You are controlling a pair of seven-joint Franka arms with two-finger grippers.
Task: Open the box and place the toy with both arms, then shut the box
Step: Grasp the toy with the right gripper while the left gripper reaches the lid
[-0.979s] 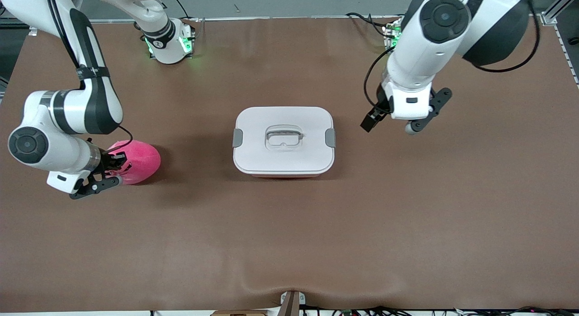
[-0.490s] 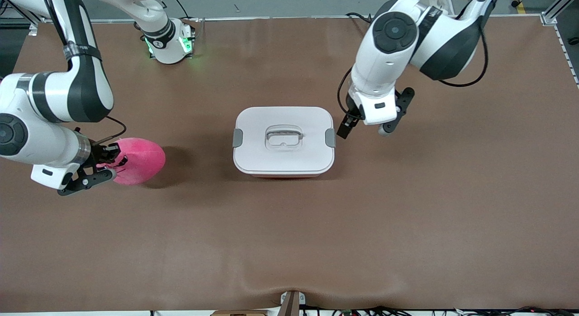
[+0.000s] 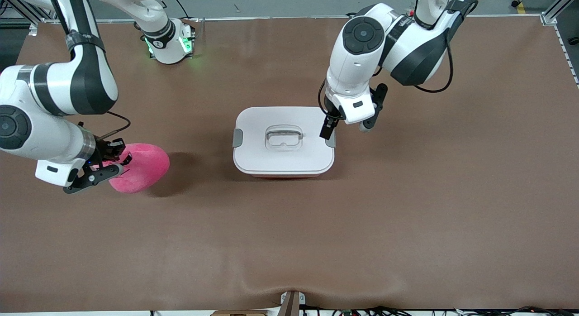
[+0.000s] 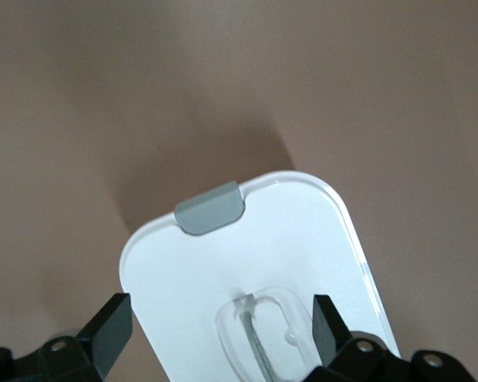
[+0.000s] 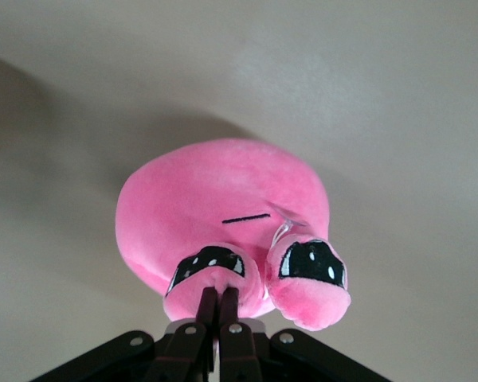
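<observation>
You see the box sitting lid-on at the middle of the brown bench, its white lid bearing a clear recessed handle and grey side clips. Your left tool hangs spread wide over the clip at the left arm's end of the box, holding nothing. Toward the right arm's end, well apart from the box, your right tool is pinched tight on the pink plush toy.

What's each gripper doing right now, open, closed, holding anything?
Left gripper: open, empty, over the box by its clip.
Right gripper: shut on the toy.
</observation>
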